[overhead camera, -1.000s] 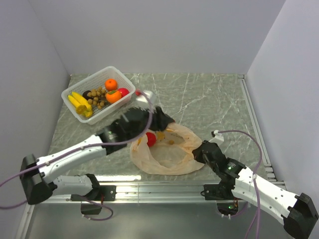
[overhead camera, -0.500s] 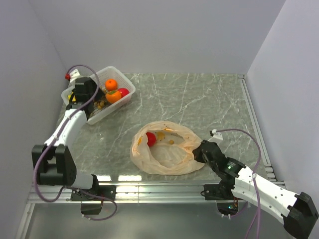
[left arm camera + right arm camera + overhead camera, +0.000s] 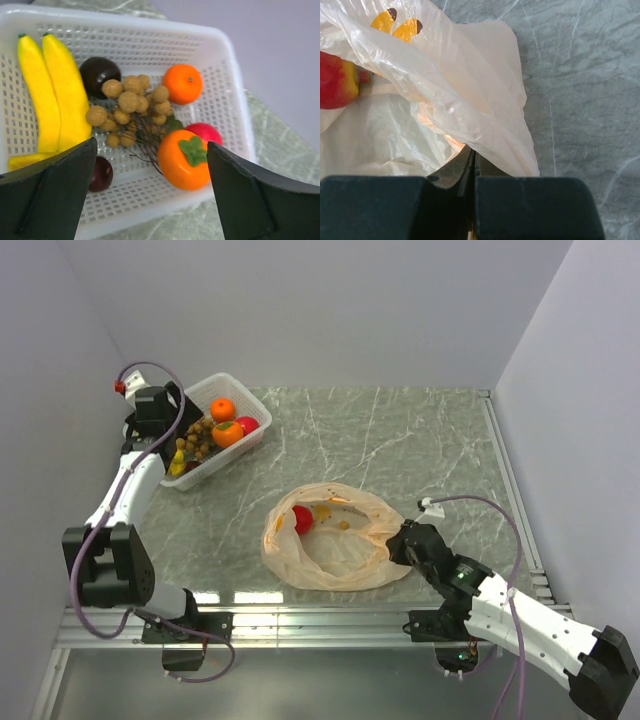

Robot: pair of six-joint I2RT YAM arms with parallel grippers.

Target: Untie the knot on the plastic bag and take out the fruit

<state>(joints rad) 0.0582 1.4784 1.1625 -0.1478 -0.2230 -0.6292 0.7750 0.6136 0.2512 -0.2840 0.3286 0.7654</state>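
Hovering above the white mesh basket [image 3: 150, 45] at the upper left of the top view, the left gripper [image 3: 151, 145] holds its fingers spread wide over the bananas [image 3: 55, 90] and persimmon [image 3: 182, 160]. The right gripper [image 3: 472, 155], pressed together, pinches the right rim of the plastic bag [image 3: 340, 555] at lower centre. A red apple [image 3: 302, 519] lies inside the bag, apart from both grippers.

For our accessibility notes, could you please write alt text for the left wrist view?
A white mesh basket holds two bananas, a bunch of small brown balls, a tangerine, a persimmon, a red apple and two dark round fruits. The open left gripper hovers above it, its dark fingers filling the lower corners.
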